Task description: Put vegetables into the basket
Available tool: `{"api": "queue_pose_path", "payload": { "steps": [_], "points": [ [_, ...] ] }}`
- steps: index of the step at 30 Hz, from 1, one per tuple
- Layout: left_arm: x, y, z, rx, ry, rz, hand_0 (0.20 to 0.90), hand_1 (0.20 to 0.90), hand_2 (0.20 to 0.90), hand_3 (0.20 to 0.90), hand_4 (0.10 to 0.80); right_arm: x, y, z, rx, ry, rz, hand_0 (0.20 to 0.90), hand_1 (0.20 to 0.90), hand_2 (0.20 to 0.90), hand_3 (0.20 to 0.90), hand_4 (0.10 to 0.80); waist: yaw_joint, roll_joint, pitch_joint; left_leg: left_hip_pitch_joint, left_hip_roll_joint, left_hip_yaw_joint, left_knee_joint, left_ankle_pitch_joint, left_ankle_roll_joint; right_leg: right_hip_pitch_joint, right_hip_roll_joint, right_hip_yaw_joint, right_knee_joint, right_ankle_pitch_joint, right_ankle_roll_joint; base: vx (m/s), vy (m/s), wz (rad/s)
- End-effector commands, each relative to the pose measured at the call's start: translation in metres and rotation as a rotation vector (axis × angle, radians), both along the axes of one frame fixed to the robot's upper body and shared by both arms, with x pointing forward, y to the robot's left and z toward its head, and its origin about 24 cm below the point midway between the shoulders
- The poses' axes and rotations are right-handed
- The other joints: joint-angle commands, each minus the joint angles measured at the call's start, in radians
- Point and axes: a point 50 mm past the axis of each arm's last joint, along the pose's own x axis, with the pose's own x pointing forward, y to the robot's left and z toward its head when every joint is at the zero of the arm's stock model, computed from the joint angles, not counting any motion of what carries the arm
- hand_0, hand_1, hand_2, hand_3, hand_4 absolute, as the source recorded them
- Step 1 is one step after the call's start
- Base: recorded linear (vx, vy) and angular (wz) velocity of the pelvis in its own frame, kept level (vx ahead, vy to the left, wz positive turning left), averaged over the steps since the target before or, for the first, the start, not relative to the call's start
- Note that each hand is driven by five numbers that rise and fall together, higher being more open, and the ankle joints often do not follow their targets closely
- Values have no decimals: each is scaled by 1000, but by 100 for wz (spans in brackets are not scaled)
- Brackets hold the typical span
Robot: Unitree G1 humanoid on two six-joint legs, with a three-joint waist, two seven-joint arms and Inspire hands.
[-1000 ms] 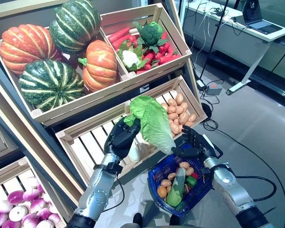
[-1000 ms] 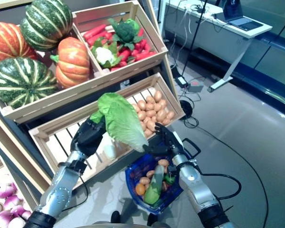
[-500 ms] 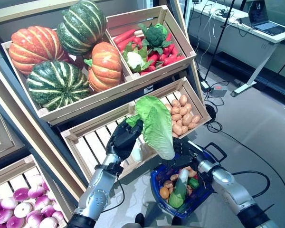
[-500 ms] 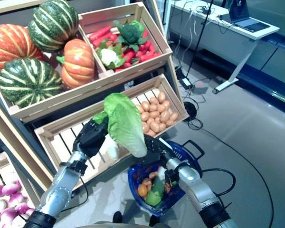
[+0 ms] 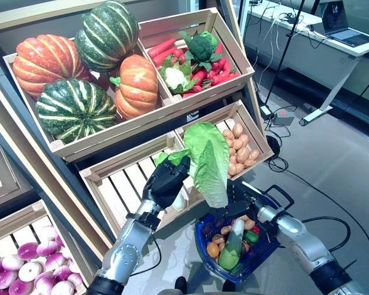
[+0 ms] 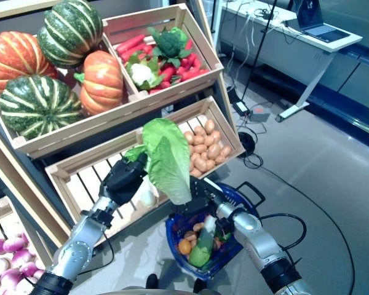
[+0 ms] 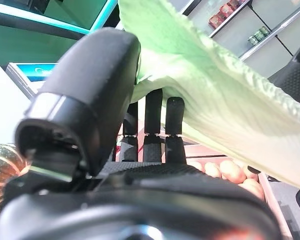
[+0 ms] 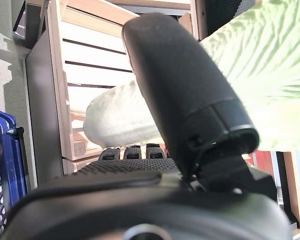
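The left hand (image 5: 167,182) holds a napa cabbage (image 5: 207,161) with its fingers and thumb curled round the leafy, green part of the head; in the left wrist view the fingers (image 7: 154,120) press against the underside of the green leaves while the thumb closes over the top. The cabbage hangs tilted, its leafy end up and its tip pointing down, just above the far rim of the blue basket (image 5: 265,244). It is not yet inside the basket.

The right hand (image 5: 241,206) sits at the basket's far rim, right behind the cabbage's lower tip. Its fingers are spread open and do not grip the basket.

The basket holds a green cucumber (image 5: 232,248) standing slantwise, several potatoes (image 5: 212,248) and a green pepper (image 5: 249,235). Its black handle (image 5: 280,192) sticks out on the far side.

Behind the basket stands a wooden slatted crate (image 5: 121,186), its left compartment bare but for a white vegetable and the compartment to the right of the cabbage filled with potatoes (image 5: 238,150). Above that crate, another wooden crate (image 5: 190,93) holds orange and striped green pumpkins (image 5: 71,108), with carrots, broccoli and cauliflower (image 5: 192,58) in the compartment beside them. Left of the basket, below the slatted crate, lie purple onions (image 5: 28,270).
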Motion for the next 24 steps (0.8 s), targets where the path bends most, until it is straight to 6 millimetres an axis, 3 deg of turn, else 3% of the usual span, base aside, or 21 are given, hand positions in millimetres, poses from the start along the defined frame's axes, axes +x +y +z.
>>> {"api": "queue_pose_path", "payload": {
  "steps": [1, 2, 3, 4, 5, 24],
  "points": [
    [22, -28, 45, -71, -244, -159, 300, 300, 300, 300, 400, 23, 30, 33, 165, -131, 85, 900, 900, 900, 900, 800, 13, -50, -95, -14, 12, -9, 1, -30, -26, 25, -98, 2, 1, 31, 56, 0, 0, 0],
    [22, -29, 45, -72, -244, -162, 300, 300, 300, 300, 400, 24, 30, 33, 159, -135, 79, 575, 575, 575, 575, 584, 13, -50, -96, -15, 12, -8, 1, -30, -27, 24, -98, 2, 1, 32, 56, 0, 0, 0],
    [22, -30, 45, -79, -242, -168, 300, 300, 300, 300, 400, 23, 30, 33, 162, -133, 78, 425, 425, 425, 425, 483, 12, -49, -96, -16, 13, -7, 1, -29, -27, 23, -98, 3, 1, 32, 56, 0, 0, 0],
    [21, -30, 45, -86, -234, -175, 300, 300, 300, 300, 400, 23, 31, 33, 161, -134, 71, 338, 338, 338, 338, 425, 11, -49, -95, -15, 13, -7, 1, -29, -26, 23, -98, 4, 1, 32, 57, 0, 0, 0],
    [20, -32, 43, -87, -232, -185, 300, 300, 300, 300, 400, 22, 31, 33, 162, -140, 60, 300, 300, 300, 300, 400, 10, -48, -96, -16, 13, -6, 1, -29, -26, 21, -98, 6, 1, 33, 57, 0, 0, 0],
    [16, -35, 29, -11, -148, -227, 300, 300, 300, 300, 400, 23, 26, 37, 202, -167, -34, 300, 300, 300, 300, 400, 2, -44, -86, -13, 15, 2, 1, -31, -22, 20, -91, 18, 1, 29, 55, 0, 0, 0]
  ]
}}
